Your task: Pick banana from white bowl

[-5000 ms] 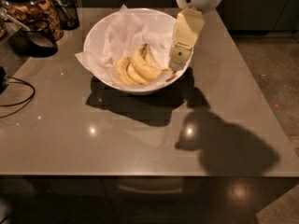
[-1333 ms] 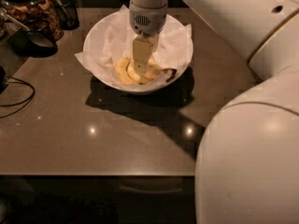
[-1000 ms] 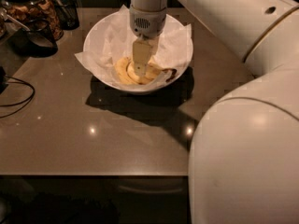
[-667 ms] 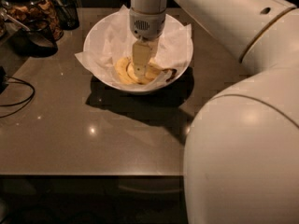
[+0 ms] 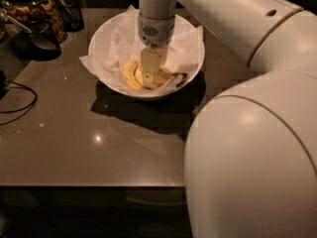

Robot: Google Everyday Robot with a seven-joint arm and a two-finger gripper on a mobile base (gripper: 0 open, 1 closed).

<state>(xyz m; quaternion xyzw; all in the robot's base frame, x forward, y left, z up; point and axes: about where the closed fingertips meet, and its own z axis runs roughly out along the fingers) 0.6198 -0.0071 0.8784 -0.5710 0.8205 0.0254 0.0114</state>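
The white bowl (image 5: 101,43), lined with crinkled white paper, stands at the back middle of the brown table (image 5: 89,148). Unpeeled yellow bananas lie at its bottom. My gripper (image 5: 149,79) reaches straight down into the bowl from above, and its cream tip rests on or among the bananas. It hides the middle of the banana pile. My white arm fills the right side of the view.
A dark glass jar with brown contents (image 5: 34,6) and a black cup (image 5: 37,41) stand at the back left. A black cable (image 5: 20,103) lies along the left edge. The table's front edge runs across the lower part of the view.
Five seconds ago the gripper was at the bowl's right rim; now it is down over the bananas. In the last second it holds still there while the arm's bulk swells at the lower right.
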